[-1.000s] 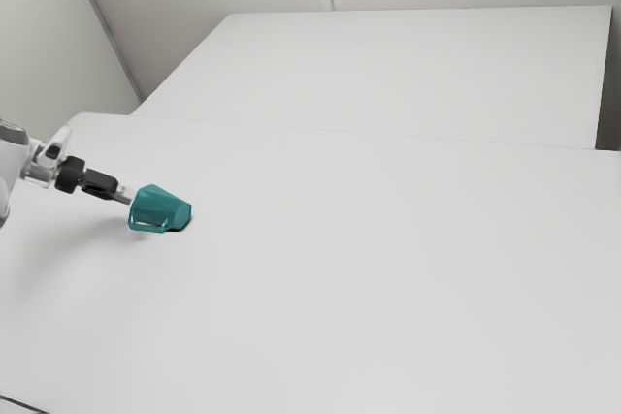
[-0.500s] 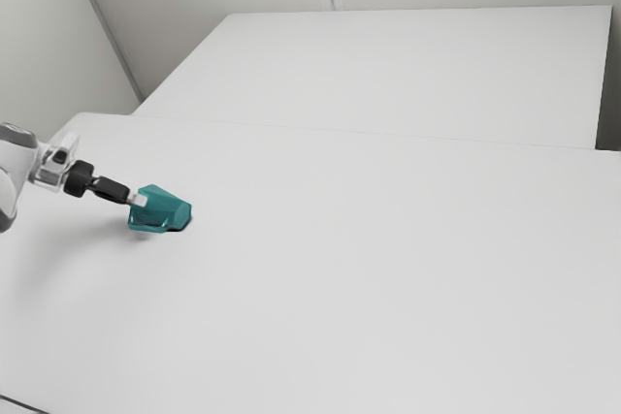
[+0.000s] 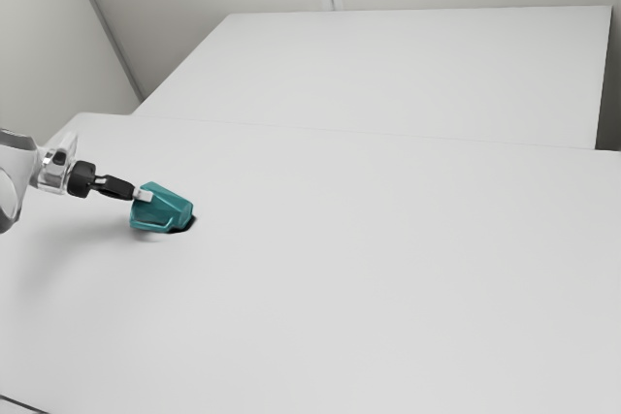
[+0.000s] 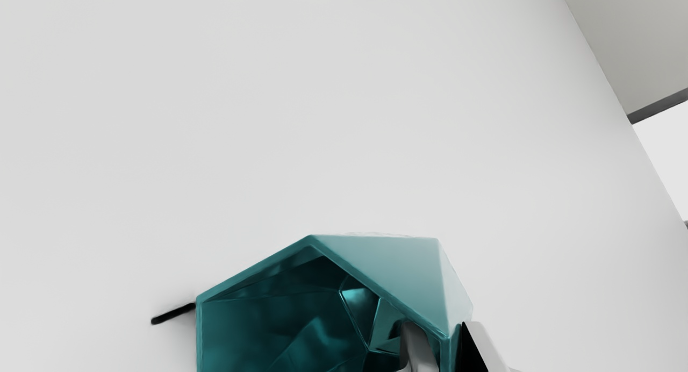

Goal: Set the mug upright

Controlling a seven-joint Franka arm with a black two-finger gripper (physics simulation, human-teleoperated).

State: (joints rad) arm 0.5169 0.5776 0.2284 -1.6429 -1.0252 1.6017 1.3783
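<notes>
Mug (image 3: 167,212), teal, tipped over; its wall is gripped by the end effector (image 3: 144,196), one finger (image 4: 418,350) inside.

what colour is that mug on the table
The mug is teal, paler on its outside where light catches it; the wrist view shows this best.

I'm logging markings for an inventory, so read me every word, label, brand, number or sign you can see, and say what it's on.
There are none to read.
Teal mug: no lettering on the faces in view.
Black tool: no legible brand or number.
</notes>
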